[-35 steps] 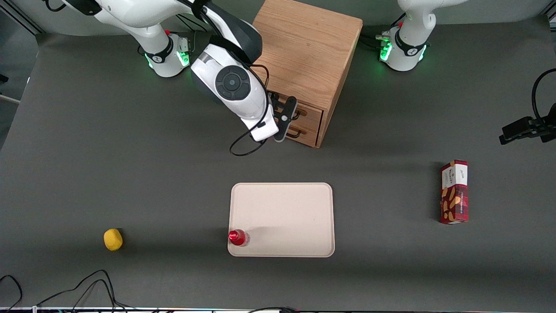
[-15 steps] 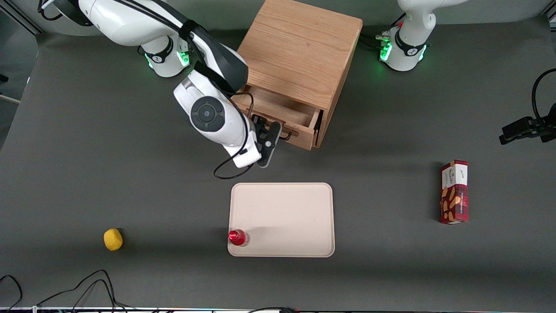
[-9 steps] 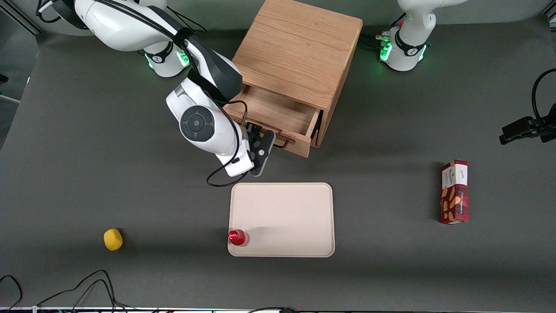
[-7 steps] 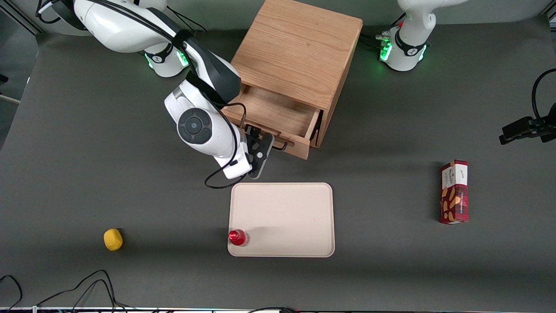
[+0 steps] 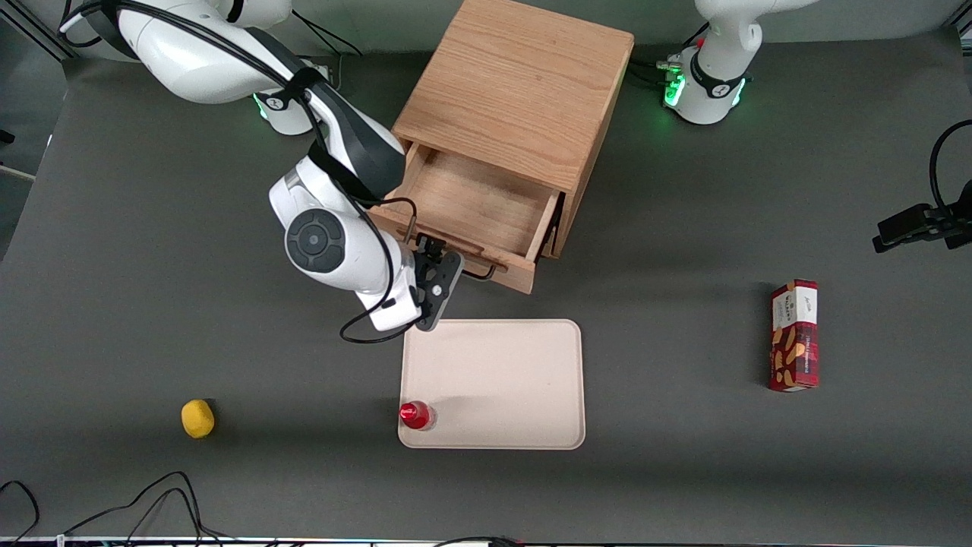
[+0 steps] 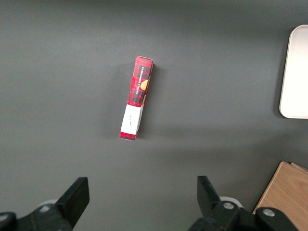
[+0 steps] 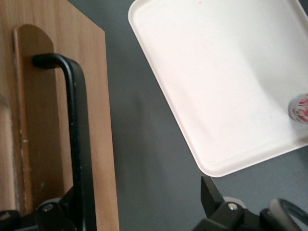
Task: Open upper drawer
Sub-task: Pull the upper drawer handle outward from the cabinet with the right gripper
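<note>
The wooden cabinet (image 5: 516, 83) stands near the arm bases. Its upper drawer (image 5: 474, 201) is pulled far out and shows a bare, shallow wooden tray inside. The drawer's thin black wire handle (image 5: 480, 272) faces the front camera. My right gripper (image 5: 440, 282) is at the working-arm end of that handle, just in front of the drawer front. In the right wrist view the gripper (image 7: 139, 192) is open wide. One finger sits against the handle (image 7: 77, 134) on the drawer front (image 7: 98, 96), the other over the table. The pulled-out drawer hides the lower drawer.
A cream tray (image 5: 493, 325) lies just nearer the front camera than the gripper, with a red-capped bottle (image 5: 416, 415) at its corner. A yellow fruit (image 5: 197, 418) lies toward the working arm's end. A red snack box (image 5: 794, 334) lies toward the parked arm's end.
The upper drawer went from closed to pulled far out. My gripper moved with its handle toward the front camera, now close to the cream tray's edge.
</note>
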Robot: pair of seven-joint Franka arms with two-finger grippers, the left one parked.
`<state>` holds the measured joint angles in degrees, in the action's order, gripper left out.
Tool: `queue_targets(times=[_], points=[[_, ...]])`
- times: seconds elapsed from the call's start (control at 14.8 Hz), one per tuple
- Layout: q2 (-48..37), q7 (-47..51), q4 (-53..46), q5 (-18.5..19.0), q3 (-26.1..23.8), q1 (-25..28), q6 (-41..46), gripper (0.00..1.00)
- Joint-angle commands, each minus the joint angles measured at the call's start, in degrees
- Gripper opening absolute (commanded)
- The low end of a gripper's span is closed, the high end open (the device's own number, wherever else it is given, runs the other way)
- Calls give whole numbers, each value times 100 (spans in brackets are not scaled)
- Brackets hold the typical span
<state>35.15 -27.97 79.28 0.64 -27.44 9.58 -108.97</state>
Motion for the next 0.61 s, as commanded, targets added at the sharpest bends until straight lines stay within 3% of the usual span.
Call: queue_targets(times=[0.0,0.54], points=[[158,-121,-316,50,46,0,51,100],[351,-121,-588,59,151,-61,34,100]])
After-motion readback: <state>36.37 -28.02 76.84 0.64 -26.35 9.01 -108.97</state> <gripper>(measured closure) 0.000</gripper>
